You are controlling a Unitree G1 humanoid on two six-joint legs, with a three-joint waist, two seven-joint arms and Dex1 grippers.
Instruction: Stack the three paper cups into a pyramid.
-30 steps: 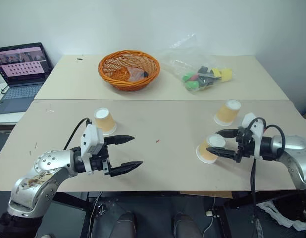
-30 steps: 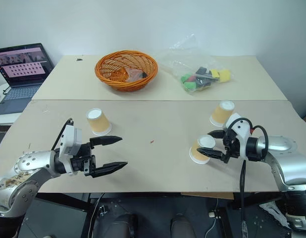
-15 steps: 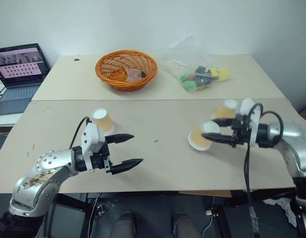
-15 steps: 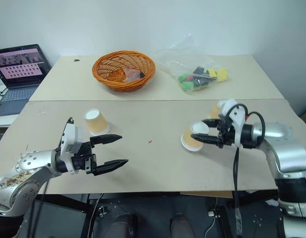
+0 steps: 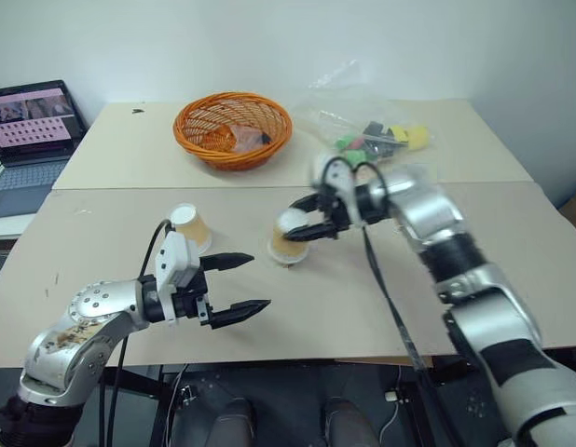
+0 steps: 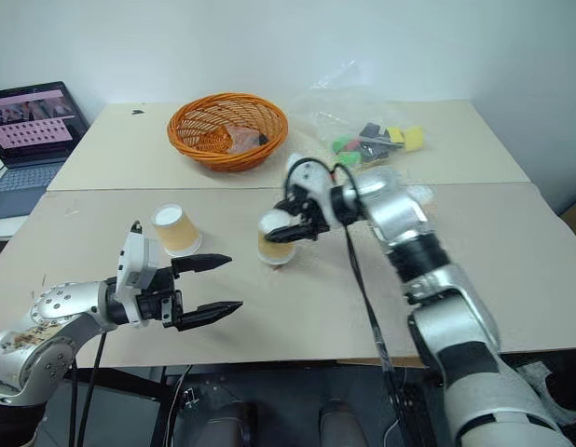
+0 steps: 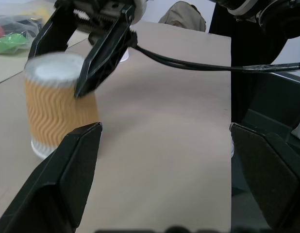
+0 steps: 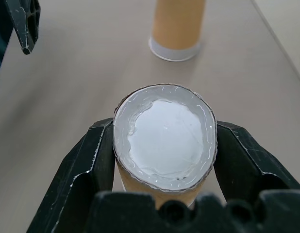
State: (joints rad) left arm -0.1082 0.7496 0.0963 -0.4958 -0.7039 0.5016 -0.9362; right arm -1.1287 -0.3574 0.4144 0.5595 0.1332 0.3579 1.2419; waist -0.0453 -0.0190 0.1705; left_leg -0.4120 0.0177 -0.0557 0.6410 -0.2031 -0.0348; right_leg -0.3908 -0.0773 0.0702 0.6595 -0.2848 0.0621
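Observation:
A tan-orange paper cup (image 5: 288,246) stands upside down, white base up, near the middle of the front table, with my right gripper (image 5: 294,225) shut on its upper wall. I cannot tell whether its rim touches the table. A second paper cup (image 5: 189,227) stands upside down just to its left, also visible past the held cup (image 8: 164,136) as a second cup (image 8: 178,26). My left gripper (image 5: 259,281) hovers open in front of both, nothing between its fingers (image 7: 67,179). The third paper cup is hidden behind my right arm.
An orange wicker basket (image 5: 232,128) and a clear bag of coloured items (image 5: 377,140) sit on the far table. A laptop (image 5: 32,130) stands at the far left. A seam (image 5: 130,189) runs between the two tables.
My right gripper closed on the cup at the right and carried it leftward to the table's middle, close to the left cup. My left gripper stayed put, open.

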